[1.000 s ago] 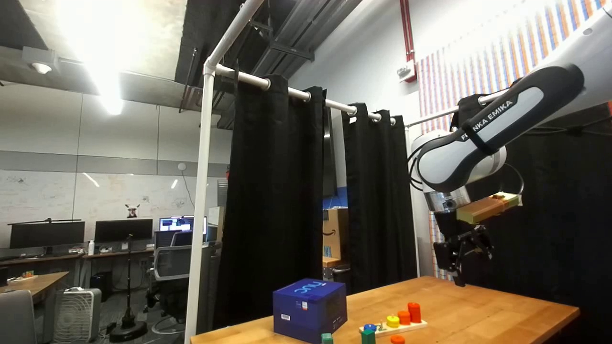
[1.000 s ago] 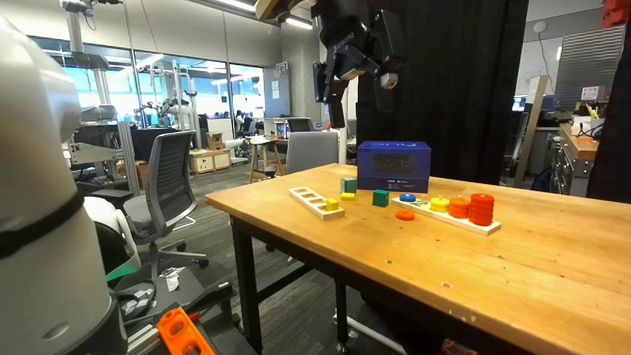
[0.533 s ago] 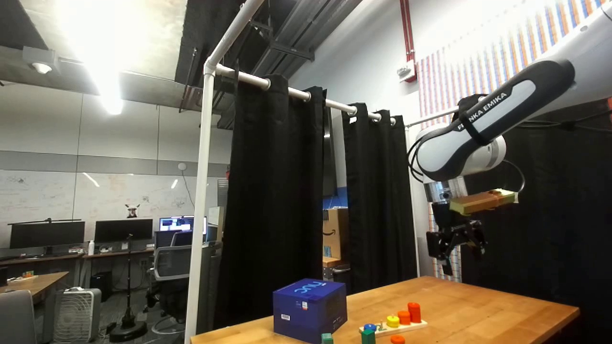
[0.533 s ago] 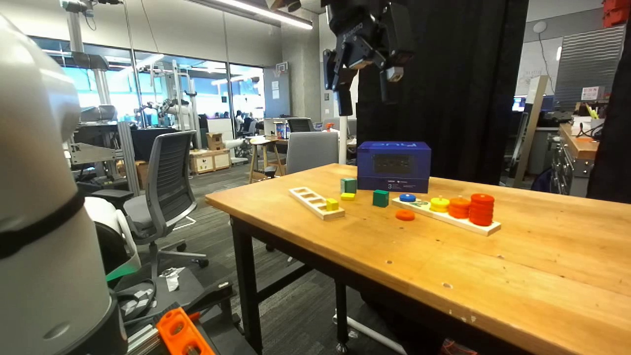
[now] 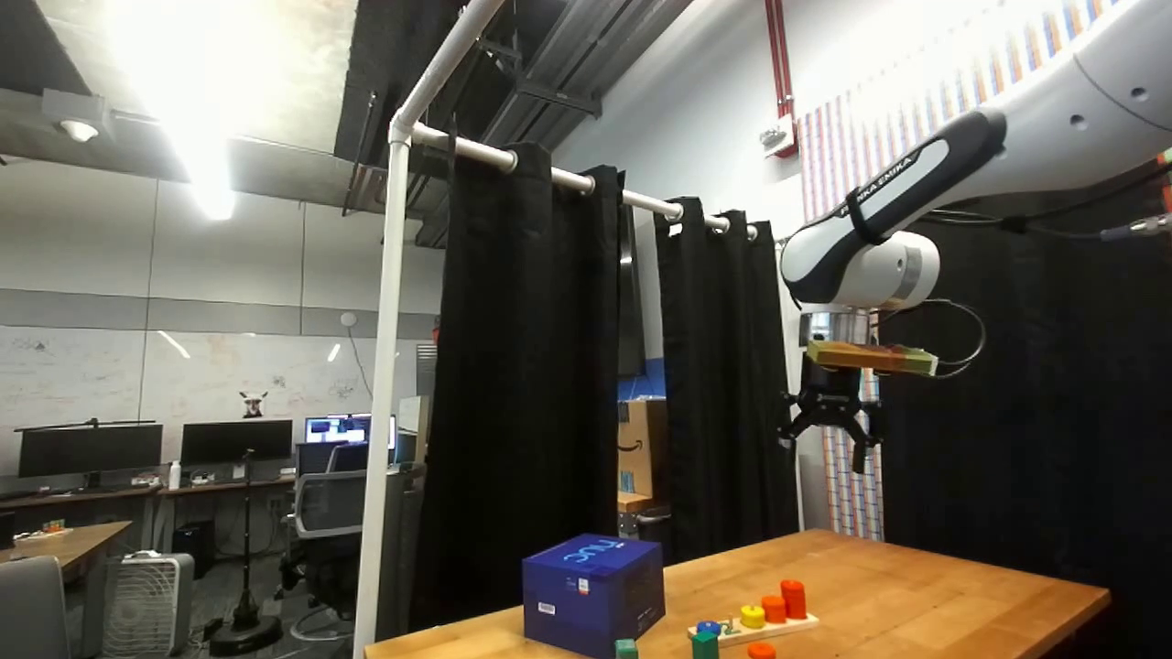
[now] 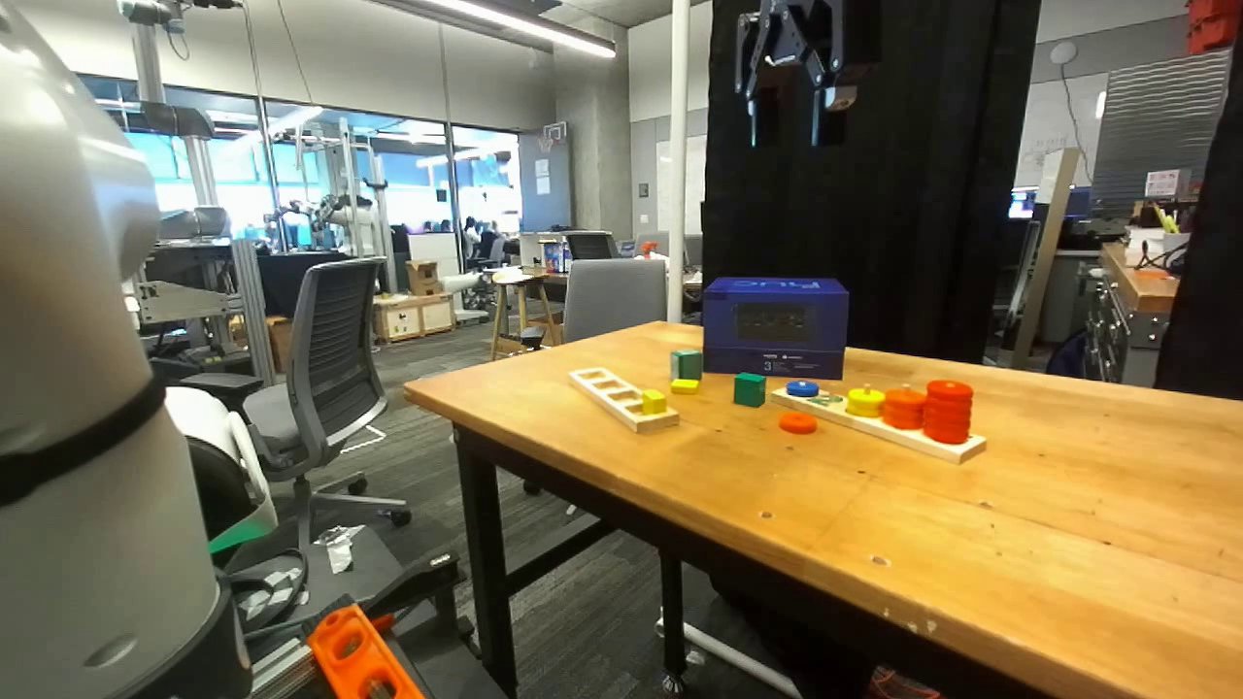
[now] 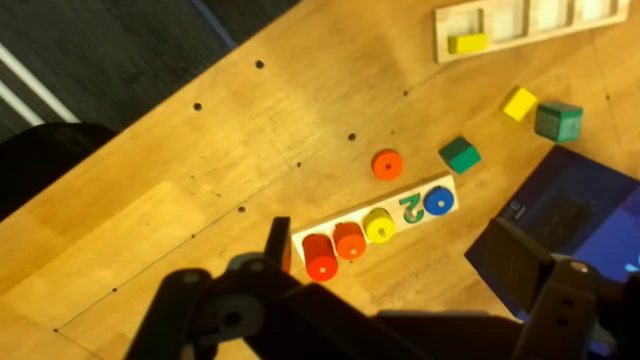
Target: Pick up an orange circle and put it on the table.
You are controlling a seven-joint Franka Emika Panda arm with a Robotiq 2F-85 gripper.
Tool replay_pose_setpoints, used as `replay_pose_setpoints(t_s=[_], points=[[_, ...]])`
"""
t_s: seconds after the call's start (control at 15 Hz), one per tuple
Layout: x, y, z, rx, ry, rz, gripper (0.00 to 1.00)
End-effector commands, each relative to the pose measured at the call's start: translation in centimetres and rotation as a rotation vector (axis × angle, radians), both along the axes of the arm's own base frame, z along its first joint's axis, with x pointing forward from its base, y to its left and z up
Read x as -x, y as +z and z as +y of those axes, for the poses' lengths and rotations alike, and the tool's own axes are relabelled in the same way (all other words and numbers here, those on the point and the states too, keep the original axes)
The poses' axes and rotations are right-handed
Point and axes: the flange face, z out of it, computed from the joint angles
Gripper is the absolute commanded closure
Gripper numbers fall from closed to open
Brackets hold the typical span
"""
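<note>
One loose orange ring (image 7: pixel 382 171) lies flat on the table (image 6: pixel 1049 524), hole facing up, just beside the long edge of a pegged board (image 6: pixel 879 428) bearing stacked discs (image 6: pixel 948 416); a green block (image 7: pixel 461 156) sits near, a blue box (image 6: pixel 775 330) farther off, and the gripper (image 6: pixel 785 134) hangs above, fingers (image 7: pixel 278 241) spread wide

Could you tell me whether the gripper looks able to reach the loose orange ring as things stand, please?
Probably yes: the open gripper hangs above the table, and the loose orange ring lies uncovered, clear of the peg board and nearest green block. The gripper would need lowering.
</note>
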Motion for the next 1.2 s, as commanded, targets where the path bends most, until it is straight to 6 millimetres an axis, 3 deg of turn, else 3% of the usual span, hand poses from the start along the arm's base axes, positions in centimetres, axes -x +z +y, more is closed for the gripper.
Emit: replay_pose_setpoints(t_s=[0.0,0.33,0.73,1.13], points=[[-5.7,0.4,0.5,-0.093,-0.171,-0.053,0.0],[-10.1,-3.5,0.1,-0.15,-0.431,-0.041,0.0],[-12.3,-9.5,-1.6,-0.176,-0.685,0.029,0.0],[-14.0,-12.5,-2.9,-0.173,-0.769,0.064,0.0]])
